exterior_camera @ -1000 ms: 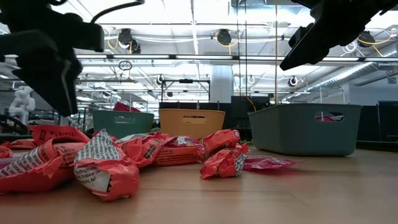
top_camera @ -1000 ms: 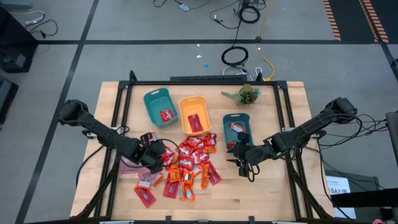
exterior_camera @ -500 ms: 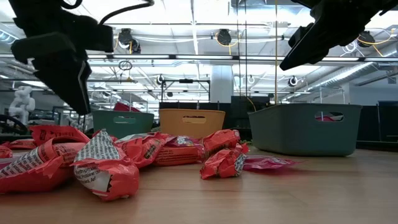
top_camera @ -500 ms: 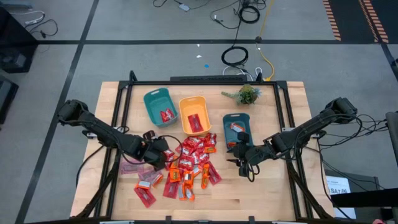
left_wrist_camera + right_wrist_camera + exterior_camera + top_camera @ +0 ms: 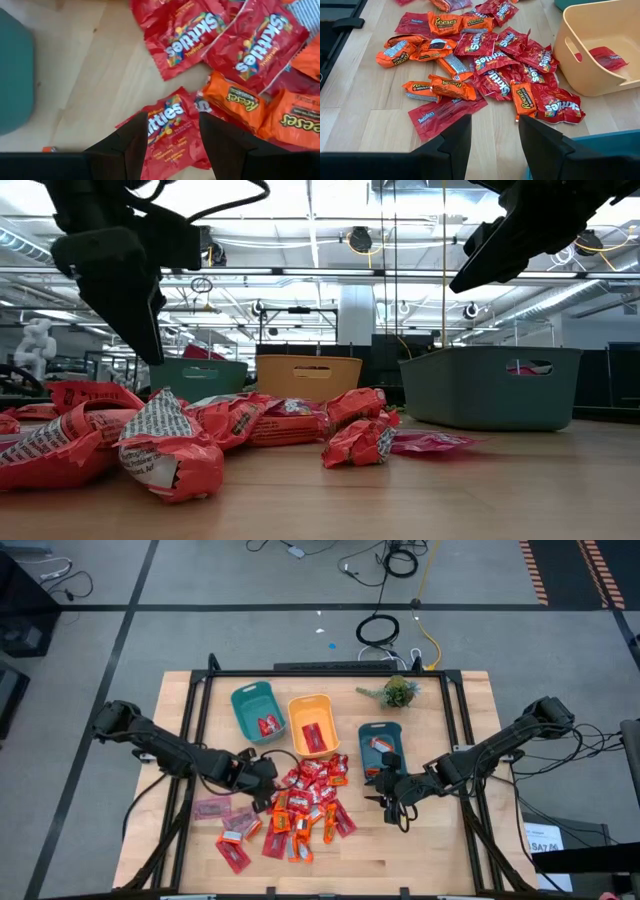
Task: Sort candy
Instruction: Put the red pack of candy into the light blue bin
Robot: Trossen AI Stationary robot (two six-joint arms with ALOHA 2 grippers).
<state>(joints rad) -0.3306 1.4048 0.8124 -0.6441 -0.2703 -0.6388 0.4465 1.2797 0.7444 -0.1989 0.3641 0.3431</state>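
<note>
The candy pile (image 5: 305,802) of red and orange wrapped packets lies flat on the table's middle; it also shows in the right wrist view (image 5: 485,75) and the low view (image 5: 200,435). A pale pink packet (image 5: 212,808) lies to the pile's left. My left gripper (image 5: 266,776) is open over the pile's left edge. In its wrist view (image 5: 172,135) the fingers stand on either side of a red Skittles packet (image 5: 167,122), and in the low view (image 5: 125,285) it hangs above the candies. My right gripper (image 5: 390,796) is open (image 5: 495,137), right of the pile, near the small teal bin (image 5: 380,742).
Three bins stand behind the pile: a teal bin (image 5: 255,710) and an orange bin (image 5: 312,725), each with a red candy inside, and the small teal bin at the right. A green plant (image 5: 398,692) sits at the far edge. Bare wood lies near the right gripper.
My left gripper has moved toward the table's right and a little toward the far edge, coming over the pile's left edge. The pale pink packet it stood over now lies uncovered. The right arm has kept still.
</note>
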